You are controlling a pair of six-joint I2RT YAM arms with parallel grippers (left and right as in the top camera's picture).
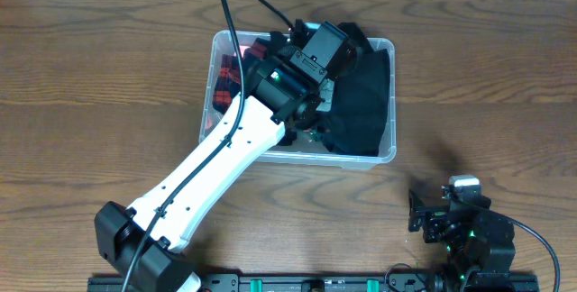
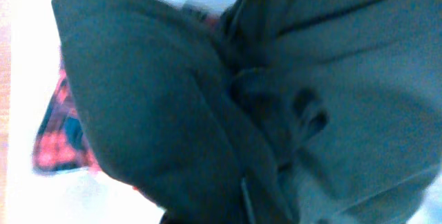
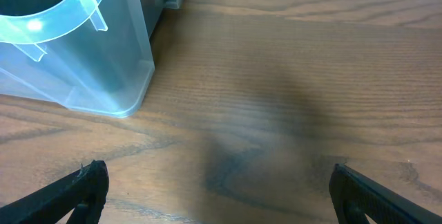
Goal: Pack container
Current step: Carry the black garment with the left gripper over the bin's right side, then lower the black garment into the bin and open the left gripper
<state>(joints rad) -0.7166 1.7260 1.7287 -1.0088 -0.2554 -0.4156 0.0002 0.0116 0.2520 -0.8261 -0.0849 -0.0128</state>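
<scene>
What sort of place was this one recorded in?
Most likely a robotics lab bench: a wood-grain table, a left arm and a right arm based at its near edge, and a clear container holding dark clothing. Nothing beyond the tabletop shows.

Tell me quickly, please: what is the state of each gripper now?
Left gripper: cannot be told; it is down in the container, close over dark cloth.
Right gripper: open, holding nothing.
</scene>
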